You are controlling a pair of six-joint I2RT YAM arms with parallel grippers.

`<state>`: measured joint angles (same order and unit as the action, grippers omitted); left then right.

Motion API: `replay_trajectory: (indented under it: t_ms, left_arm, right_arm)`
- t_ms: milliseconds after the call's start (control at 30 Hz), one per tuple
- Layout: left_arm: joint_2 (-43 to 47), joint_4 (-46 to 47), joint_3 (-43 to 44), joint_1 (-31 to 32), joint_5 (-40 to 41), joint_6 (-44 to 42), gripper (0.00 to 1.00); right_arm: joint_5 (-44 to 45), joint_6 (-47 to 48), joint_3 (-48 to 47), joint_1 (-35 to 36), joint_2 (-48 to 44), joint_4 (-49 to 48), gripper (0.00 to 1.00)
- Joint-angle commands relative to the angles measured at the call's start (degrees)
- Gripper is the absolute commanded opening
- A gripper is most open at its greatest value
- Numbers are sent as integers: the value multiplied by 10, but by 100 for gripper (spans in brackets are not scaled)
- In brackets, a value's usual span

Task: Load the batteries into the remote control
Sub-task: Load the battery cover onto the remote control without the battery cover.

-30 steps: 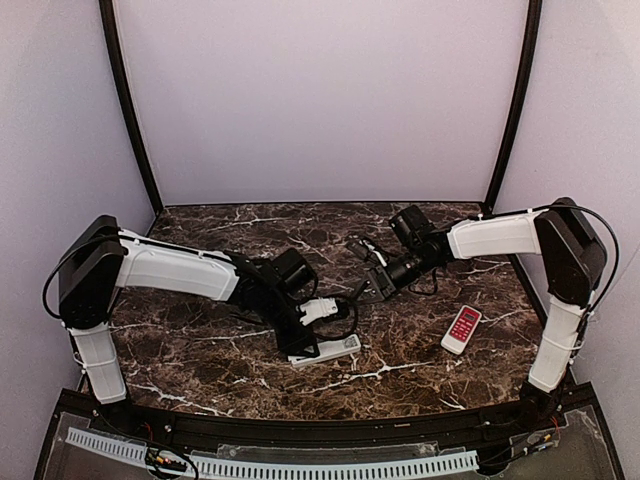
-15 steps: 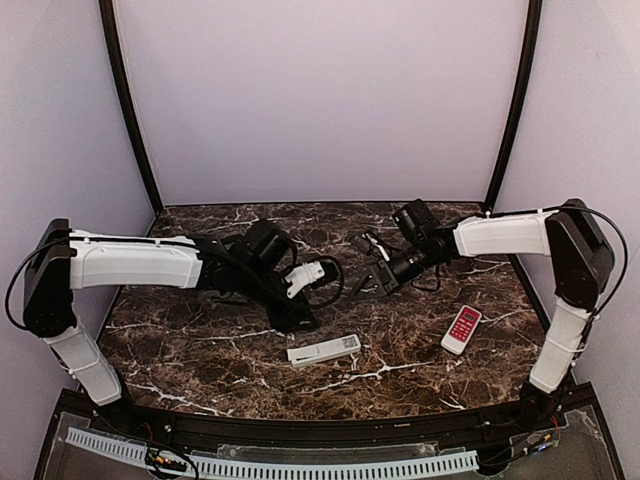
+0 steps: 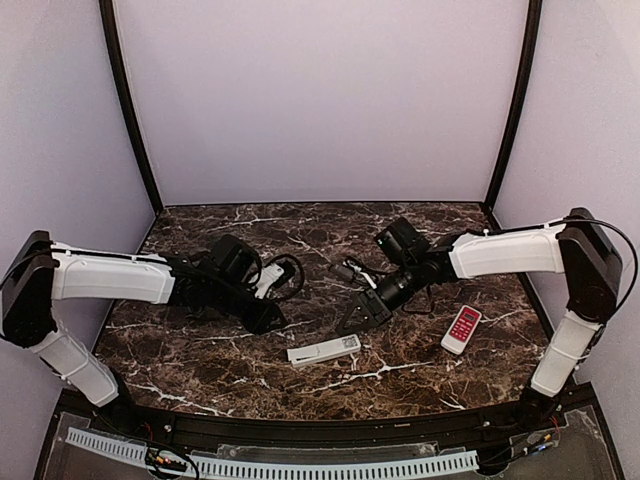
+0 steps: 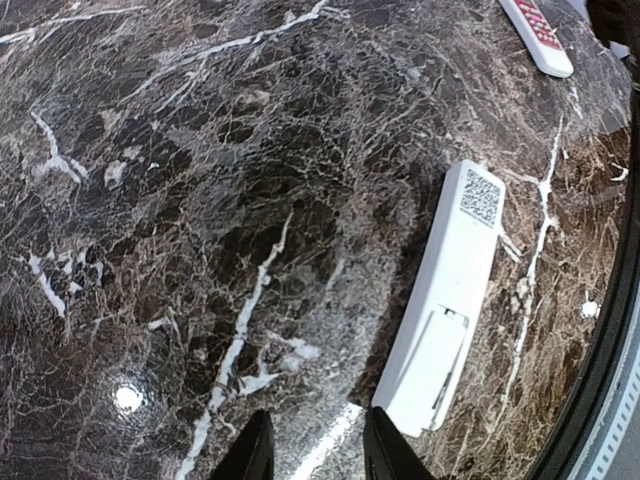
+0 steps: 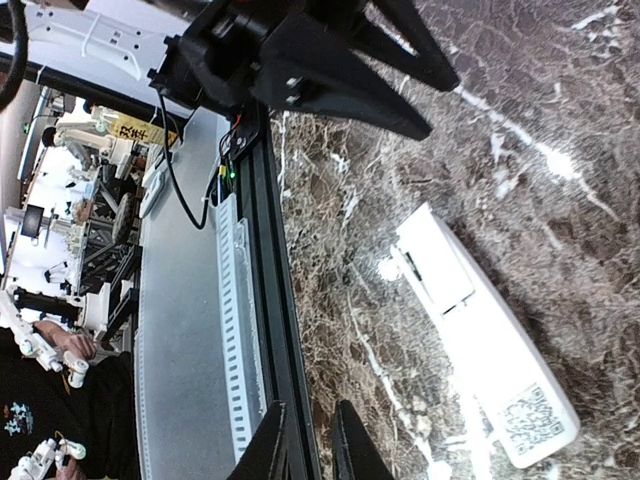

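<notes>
Now, the left gripper (image 4: 315, 455) is seen with its fingers parted, and only bare stone is framed between them; nothing is held. It is poised just beside the cover end of the remote control (image 4: 445, 310), apart from it. Over on the other side, the right gripper (image 5: 308, 445) is shown with only a slim gap between its fingers, and nothing is gripped there either. It is angled down toward the table just behind the remote control's other end, where a square code sticker is stuck.

The remote control itself is laid flat, back upward, near the front middle of the marble table (image 3: 200, 360), between the two grippers. Its battery compartment is marked by the outline of a cover that looks to be in place, so what is inside cannot be told. A red-and-white remote (image 3: 462, 329) is set well apart, off to the right.
</notes>
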<state>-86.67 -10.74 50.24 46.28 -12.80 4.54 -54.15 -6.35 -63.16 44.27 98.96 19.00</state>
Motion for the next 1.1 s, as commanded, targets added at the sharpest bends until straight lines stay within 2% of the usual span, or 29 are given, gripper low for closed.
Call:
replay_trajectory:
  t_ms: [0, 267, 400, 1067]
  left_arm:
    - [-21, -10, 14, 0, 45, 6, 28]
    - [-51, -24, 22, 7, 43, -20, 25]
    - [-59, -20, 17, 19, 37, -23, 25]
    - [-48, 61, -49, 22, 11, 8, 24]
  right_arm:
    - [-13, -30, 36, 29, -23, -56, 15]
    - [7, -120, 86, 39, -14, -161, 6]
    - [18, -168, 81, 40, 6, -202, 6]
    - [34, -272, 57, 68, 103, -278, 4]
